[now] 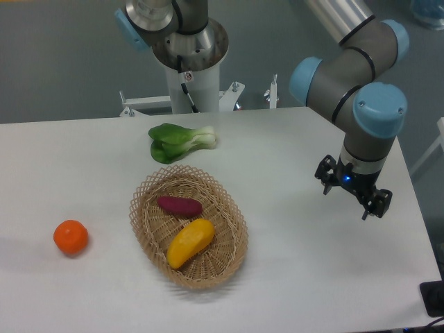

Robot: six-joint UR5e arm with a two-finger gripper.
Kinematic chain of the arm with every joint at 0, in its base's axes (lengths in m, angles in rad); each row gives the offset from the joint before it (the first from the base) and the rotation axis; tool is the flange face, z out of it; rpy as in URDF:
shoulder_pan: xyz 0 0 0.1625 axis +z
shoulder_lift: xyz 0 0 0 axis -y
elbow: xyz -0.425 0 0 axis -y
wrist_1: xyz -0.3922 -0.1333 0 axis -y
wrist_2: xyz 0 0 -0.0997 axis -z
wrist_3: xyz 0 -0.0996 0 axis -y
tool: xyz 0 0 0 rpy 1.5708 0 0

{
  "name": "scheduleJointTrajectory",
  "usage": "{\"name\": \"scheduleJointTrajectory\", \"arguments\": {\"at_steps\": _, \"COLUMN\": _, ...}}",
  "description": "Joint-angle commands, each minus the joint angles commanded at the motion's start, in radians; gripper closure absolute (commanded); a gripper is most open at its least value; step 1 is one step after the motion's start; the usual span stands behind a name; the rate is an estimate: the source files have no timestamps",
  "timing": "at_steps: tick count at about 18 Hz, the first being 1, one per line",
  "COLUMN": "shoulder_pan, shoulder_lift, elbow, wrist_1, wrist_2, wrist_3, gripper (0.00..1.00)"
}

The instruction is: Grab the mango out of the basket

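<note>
1. The mango (190, 243) lies inside the basket (142, 218), in the near half, with its long axis running diagonally from near-left to far-right. It rests on the woven floor, so nothing props it up and it lies flat on its long side.
2. The purple sweet potato (180, 205) lies just behind the mango in the same basket. The two seem very close at the mango's far end, maybe touching; I cannot tell for sure.
3. My gripper (354, 194) hangs above the desk (291, 277) on the right side, well apart from the basket. It holds nothing. The two fingers (379, 202) stand apart with free space between them, so I am ready to take something but not yet near it.
4. I judge that the task is at its start: the mango is untouched.
5. For the grasp, I think I should close across the mango's short width, because the long axis is too wide. The near end is better, away from the sweet potato.
6. The orange (71, 236) on the left and the green bok choy (180, 141) behind the basket lie on the desk outside my path.
</note>
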Motion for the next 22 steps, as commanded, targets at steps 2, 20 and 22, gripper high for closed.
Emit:
{"name": "scheduleJointTrajectory", "arguments": {"at_steps": 2, "shoulder_pan": -0.003, "shoulder_lift": 0.009, "elbow": -0.008, "wrist_1": 0.0, "wrist_2": -0.018, "wrist_3": -0.019, "gripper": 0.0}}
{"name": "scheduleJointTrajectory", "arguments": {"at_steps": 20, "shoulder_pan": -0.221, "shoulder_lift": 0.038, "elbow": -0.091, "wrist_1": -0.002, "wrist_2": -0.032, "wrist_3": -0.293, "gripper": 0.0}}
{"name": "scheduleJointTrajectory", "arguments": {"at_steps": 22, "shoulder_pan": -0.247, "shoulder_lift": 0.038, "elbow": -0.091, "wrist_1": 0.0, "wrist_2": -0.034, "wrist_3": -0.347, "gripper": 0.0}}
